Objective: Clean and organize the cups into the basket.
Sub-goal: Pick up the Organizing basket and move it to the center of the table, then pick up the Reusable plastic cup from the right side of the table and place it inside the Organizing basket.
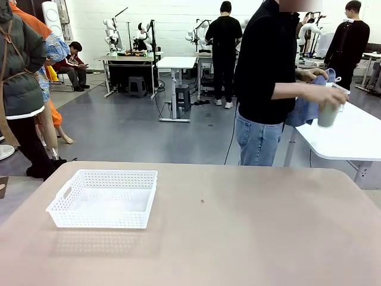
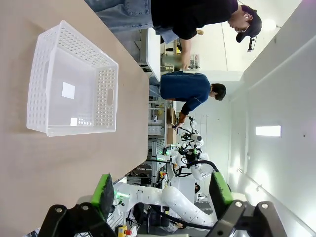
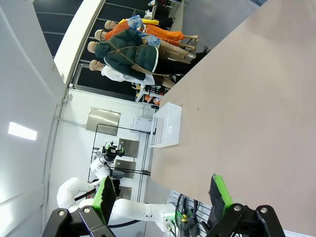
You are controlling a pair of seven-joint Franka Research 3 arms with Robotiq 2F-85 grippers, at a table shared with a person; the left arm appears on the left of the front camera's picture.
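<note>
White mesh basket, table left edge; front cam adds mint cup in person's hand; I see L gripper, R gripper jaws apart.

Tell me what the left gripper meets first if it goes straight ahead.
Probably nothing close: the open left gripper points just past the table edge, beside the basket, though depth is unclear.

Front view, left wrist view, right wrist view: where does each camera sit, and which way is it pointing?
Front view: fixed on the robot's side, looking across the table at the person, who holds a mint cup and a blue cloth.
Left wrist view: on the left arm, rolled sideways, looking past the open left claw at the basket.
Right wrist view: on the right arm, rolled sideways, looking past the open right claw along the table.
Shared: all three show the basket.
</note>
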